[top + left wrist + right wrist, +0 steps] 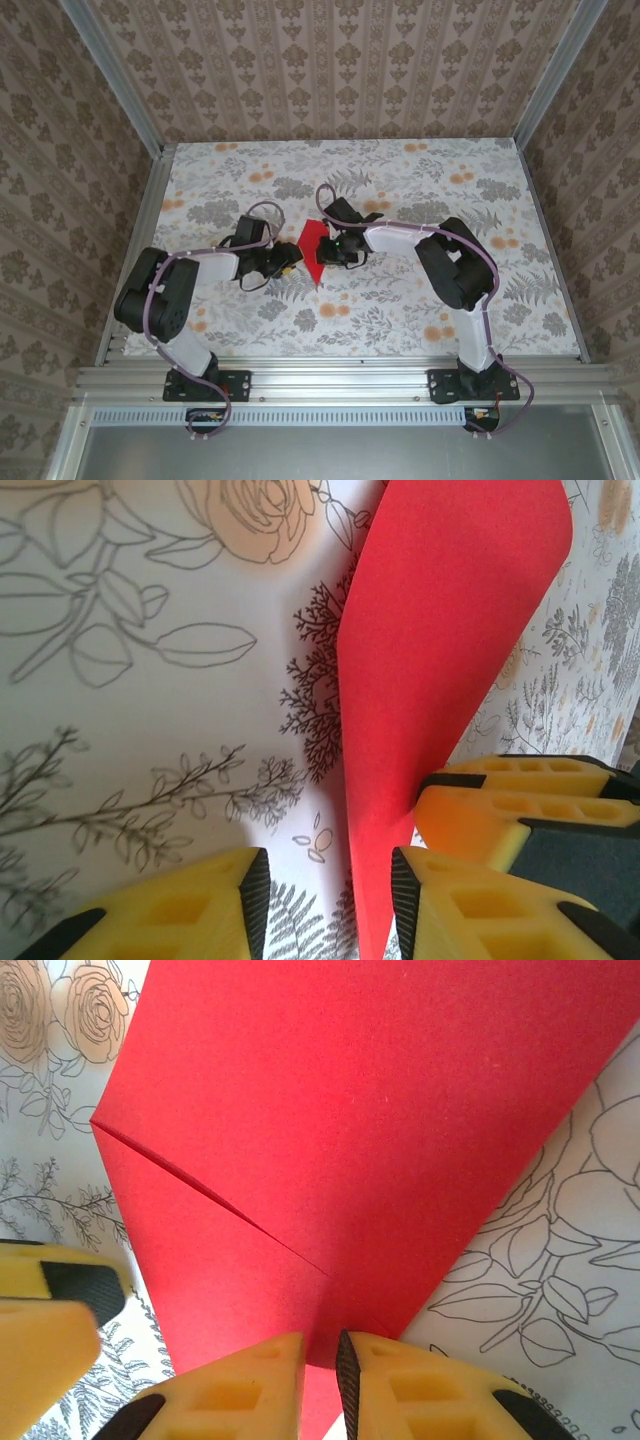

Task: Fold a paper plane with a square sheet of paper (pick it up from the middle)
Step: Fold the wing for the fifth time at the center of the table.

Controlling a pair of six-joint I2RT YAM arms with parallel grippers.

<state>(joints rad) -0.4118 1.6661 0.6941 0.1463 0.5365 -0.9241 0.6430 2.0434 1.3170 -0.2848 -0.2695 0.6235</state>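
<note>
- Legible text, labels, brands, numbers, signs: none in any view.
- square sheet of paper (380, 1110): plain red surface, creased, no print or marking.
- tabletop (400, 320): covering printed with flowers and leaves only, no lettering.

The top external camera sat high above and behind both arms, looking steeply down, with the left base (205, 385) and the right base (470, 384) at the bottom edge and the whole flowered tabletop (400, 320) and patterned walls (330, 70) far off. Each wrist camera sat just behind its own jaws, looking out along them from very near the tabletop, the two facing one another. All three took in the red sheet of paper (314, 245) at mid-table; the left wrist view also caught the right arm's yellow fingers (520, 815) at its right side, and the right wrist view caught the left arm's yellow fingers (45, 1335) at its left edge.
</note>
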